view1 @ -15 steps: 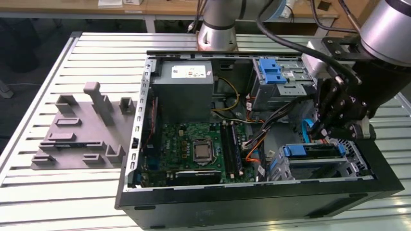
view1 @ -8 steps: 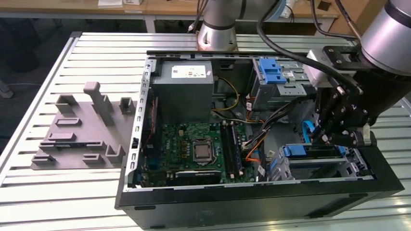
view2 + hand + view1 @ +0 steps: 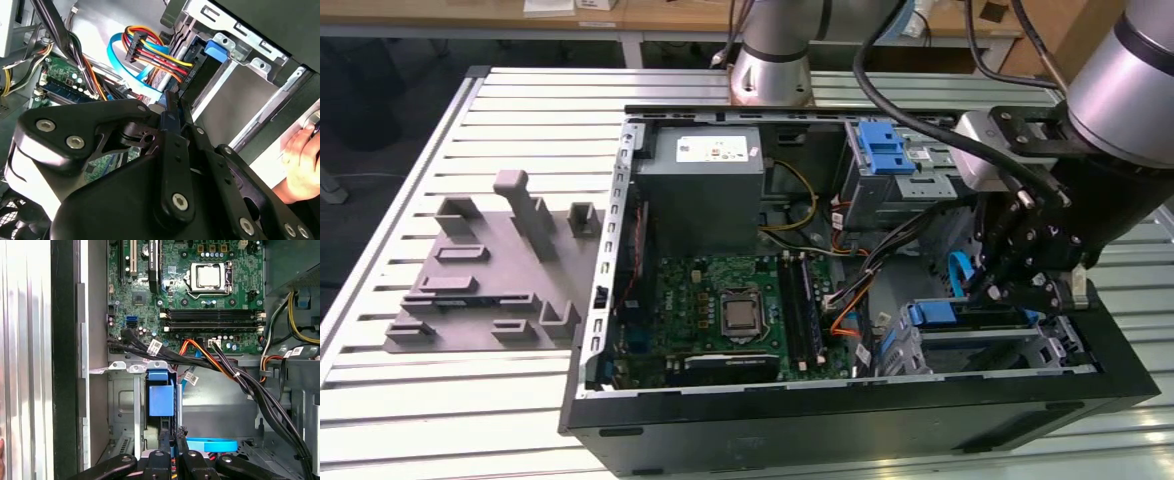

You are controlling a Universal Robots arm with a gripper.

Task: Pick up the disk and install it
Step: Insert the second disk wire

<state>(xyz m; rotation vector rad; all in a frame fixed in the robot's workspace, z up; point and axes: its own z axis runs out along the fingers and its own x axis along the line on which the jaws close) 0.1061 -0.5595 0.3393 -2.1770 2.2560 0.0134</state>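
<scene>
The disk (image 3: 971, 319) lies in the drive bay at the near corner of the open computer case (image 3: 854, 405), on the exterior view's right, with its blue carrier frame end (image 3: 931, 313) facing the motherboard. My gripper (image 3: 1003, 293) reaches down onto it from above. In the first wrist view the blue frame (image 3: 161, 395) stands in the bay slot and my gripper (image 3: 173, 432) sits at its edge. The jaws stand close together there, pinching the thin blue edge. In the second wrist view my gripper (image 3: 172, 102) points into the bay beside coloured cables.
The green motherboard (image 3: 734, 310) and a grey power supply box (image 3: 707, 180) take up the case's middle. A second bay with a blue latch (image 3: 881, 150) sits at the back. Cables (image 3: 155, 55) crowd the bay. A hand (image 3: 300, 160) rests by the case. A grey fixture (image 3: 494, 270) lies on the slatted table.
</scene>
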